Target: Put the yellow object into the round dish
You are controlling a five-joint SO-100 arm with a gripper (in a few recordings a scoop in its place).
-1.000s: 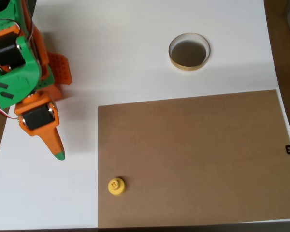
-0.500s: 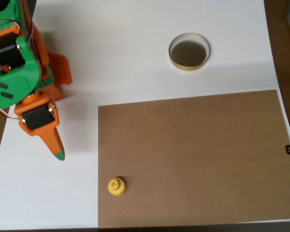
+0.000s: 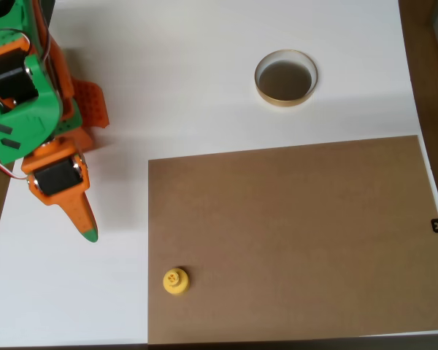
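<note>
Yellow object (image 3: 176, 281) is seen on the brown board's (image 3: 299, 233) lower-left corner, well apart from the round dish (image 3: 285, 78) on the white table (image 3: 175, 80). The orange gripper (image 3: 82, 219) is pressed together, holding nothing.

No text, label, brand or number can be read anywhere in the overhead view; a small black tag (image 3: 437, 225) at the right edge of the brown board (image 3: 292, 240) bears a pale mark too small to make out.
</note>
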